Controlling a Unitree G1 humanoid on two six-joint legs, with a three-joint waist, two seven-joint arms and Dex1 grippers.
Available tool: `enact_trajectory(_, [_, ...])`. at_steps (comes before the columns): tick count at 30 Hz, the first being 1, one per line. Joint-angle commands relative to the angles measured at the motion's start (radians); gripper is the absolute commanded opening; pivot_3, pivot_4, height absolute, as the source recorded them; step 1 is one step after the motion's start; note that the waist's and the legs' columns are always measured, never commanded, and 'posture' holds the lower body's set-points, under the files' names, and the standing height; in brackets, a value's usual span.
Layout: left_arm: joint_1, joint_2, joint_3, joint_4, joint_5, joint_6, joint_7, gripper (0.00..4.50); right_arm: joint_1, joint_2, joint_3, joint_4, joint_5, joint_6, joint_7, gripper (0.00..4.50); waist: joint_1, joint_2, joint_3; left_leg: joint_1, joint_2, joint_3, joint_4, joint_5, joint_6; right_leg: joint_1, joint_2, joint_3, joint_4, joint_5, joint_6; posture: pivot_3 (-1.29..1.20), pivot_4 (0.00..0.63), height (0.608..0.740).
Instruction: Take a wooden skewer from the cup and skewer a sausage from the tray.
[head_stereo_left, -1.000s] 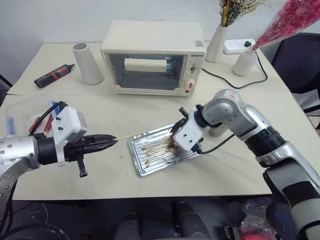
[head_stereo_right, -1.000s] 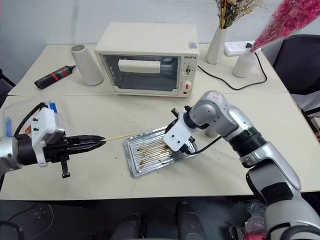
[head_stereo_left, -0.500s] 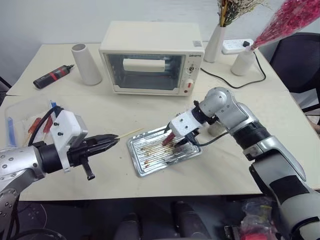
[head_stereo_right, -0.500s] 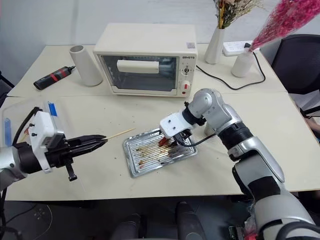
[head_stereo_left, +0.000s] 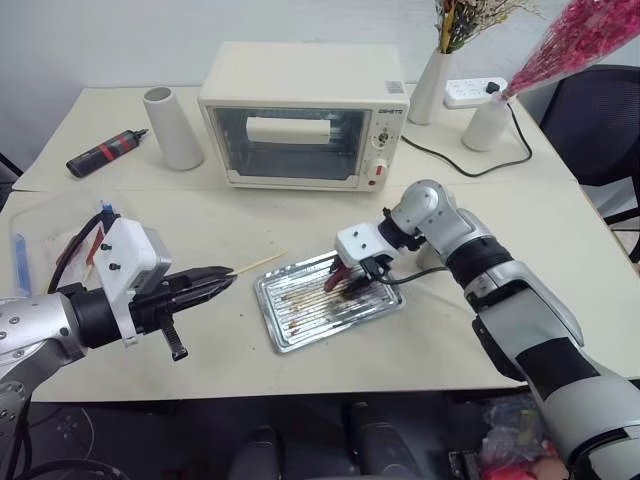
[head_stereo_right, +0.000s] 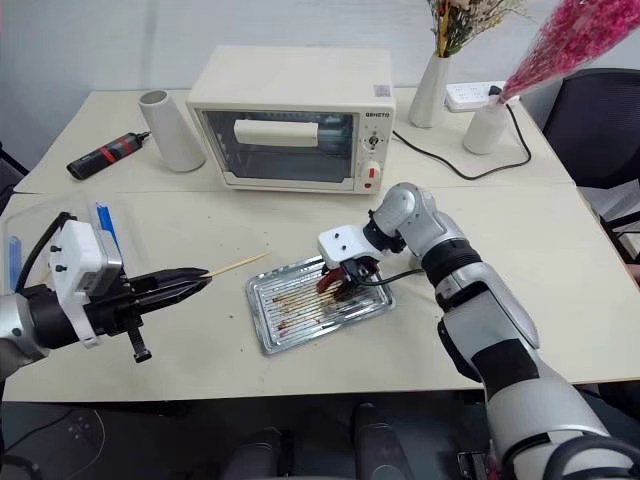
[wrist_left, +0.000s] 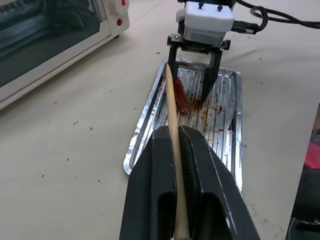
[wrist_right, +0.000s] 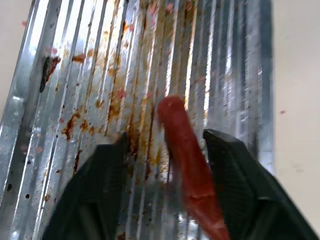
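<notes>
Left pincer (wrist_left: 179, 150) clamped on skewer (wrist_left: 171, 110), tip aimed toward tray (head_stereo_left: 300, 330). Right pincer (wrist_right: 162, 145) parted astride sausage (wrist_right: 185, 150) in tray, probably to steady it for piercing.

Left pincer (head_stereo_left: 222, 279) clamped level; right pincer (head_stereo_left: 347, 280) seemingly parted, angled down.

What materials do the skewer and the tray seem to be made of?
The wooden skewer looks like pale, matte wood: tan with a dull surface. The tray looks like thin shiny metal, perhaps aluminium: silver, ridged, reflective, streaked with brown grease.
</notes>
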Motion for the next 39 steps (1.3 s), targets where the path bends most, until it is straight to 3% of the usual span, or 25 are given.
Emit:
enact_trajectory(1, [-0.011, 0.019, 0.033, -0.025, -0.022, -0.003, 0.009, 0.00, -0.031, 0.016, -0.004, 0.044, -0.028, -0.033, 0.020, 1.41, -0.004, 0.000, 0.000, 0.000, 0.000, 0.000, 0.000, 0.000, 0.000, 0.000, 0.000, 0.000, 0.000, 0.000, 0.000, 0.00, 0.150, 0.740])
enact_trajectory(2, [-0.013, 0.022, 0.033, -0.024, -0.024, -0.002, 0.011, 0.00, -0.033, 0.022, -0.006, 0.057, -0.034, -0.034, 0.012, 1.10, -0.005, 0.000, 0.000, 0.000, 0.000, 0.000, 0.000, 0.000, 0.000, 0.000, 0.000, 0.000, 0.000, 0.000, 0.000, 0.00, 0.150, 0.740])
enact_trajectory(15, [-0.032, 0.042, 0.002, -0.018, -0.026, -0.011, 0.006, 0.00, -0.034, 0.030, -0.042, 0.084, -0.047, -0.005, 0.013, 1.10, -0.020, 0.000, 0.000, 0.001, 0.000, -0.001, 0.000, 0.000, -0.001, 0.001, 0.001, 0.000, 0.001, 0.000, 0.000, 0.00, 0.150, 0.740])
enact_trajectory(19, [-0.062, 0.054, -0.016, 0.009, -0.016, -0.021, -0.007, 0.00, -0.021, 0.026, -0.047, 0.073, -0.057, -0.016, -0.001, 0.11, -0.020, 0.000, 0.000, 0.001, 0.000, -0.001, 0.000, 0.000, -0.002, 0.001, 0.001, 0.000, 0.001, 0.000, 0.000, 0.00, 0.150, 0.740])
enact_trajectory(26, [-0.074, 0.063, -0.035, 0.028, -0.008, -0.032, -0.043, 0.00, -0.026, 0.008, -0.105, 0.017, -0.005, 0.093, 0.038, 0.11, -0.020, 0.000, 0.000, 0.001, -0.001, -0.001, 0.000, 0.000, -0.002, 0.001, 0.001, 0.000, 0.001, 0.000, 0.000, 0.00, 0.150, 0.740])
enact_trajectory(34, [-0.038, 0.105, -0.070, 0.051, 0.027, -0.062, -0.153, 0.00, 0.006, -0.183, -0.046, -0.415, 0.260, 0.452, 0.077, 0.11, -0.017, 0.000, 0.000, -0.001, 0.000, -0.001, -0.001, 0.000, -0.002, 0.000, 0.000, -0.001, -0.001, 0.000, 0.000, 0.00, 0.150, 0.740])
enact_trajectory(39, [-0.088, 0.108, -0.159, 0.101, 0.088, -0.115, -0.192, 0.00, 0.038, -0.242, -0.071, -0.673, 0.337, 0.648, 0.077, 0.11, -0.017, 0.000, 0.000, -0.001, 0.000, -0.001, -0.001, 0.000, -0.002, 0.000, 0.001, 0.000, -0.001, 0.000, 0.000, 0.00, 0.150, 0.740])
